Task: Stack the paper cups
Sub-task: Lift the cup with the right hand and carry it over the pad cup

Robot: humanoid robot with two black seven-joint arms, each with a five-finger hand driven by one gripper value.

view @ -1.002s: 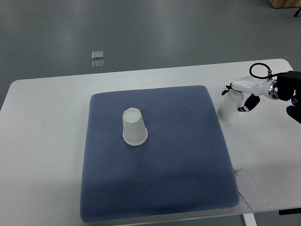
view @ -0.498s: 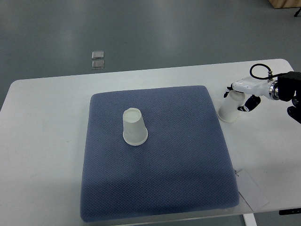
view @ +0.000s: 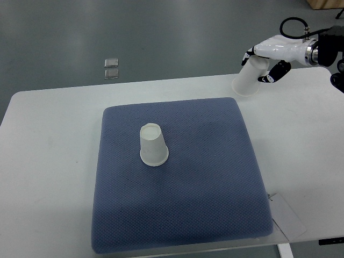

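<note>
Right hand (view: 264, 60), white w/ black fingertips, comes in from the upper right edge and has its fingers wrapped round a white paper cup (view: 247, 78), pinching it near the closed base. That held cup is mouth-down and tilted, wide rim pointing down-left, and appears to be lifted clear of the white table (view: 48, 161), over its far edge just beyond the top right corner of the blue mat (view: 183, 204); how high is hard to judge from this steep angle. A black cable loop (view: 293, 27) shows above the wrist. The second paper cup (view: 152, 144) stands upside down on the mat, left of centre, base up, rim flat on the fabric, well apart from the held one. The mat is a quilted dark-blue pad covering most of the table's middle. A white paper tag (view: 287, 217) lies on the table by the mat's near right corner. On the grey floor beyond the table sit two small square floor plates (view: 112, 67), one just behind the other. Left arm doesn't show.
</note>
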